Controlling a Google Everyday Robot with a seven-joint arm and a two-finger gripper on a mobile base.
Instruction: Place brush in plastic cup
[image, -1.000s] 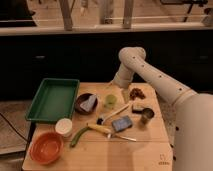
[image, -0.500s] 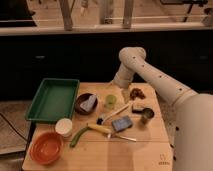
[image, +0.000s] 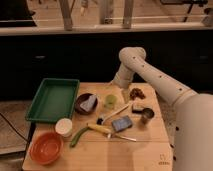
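The brush lies flat on the wooden table, its cream-white handle running from the right down-left to a small dark head near the table's middle. A pale green plastic cup stands upright just behind the brush. My gripper hangs at the end of the white arm over the table's back edge, a little above and behind the green cup and apart from the brush. Nothing is seen in it.
A green tray sits at the left, with a dark bowl beside it. At the front are a white cup, an orange bowl, a banana, a blue sponge-like block and a thin silver utensil. At the right stand a metal cup and a brown item.
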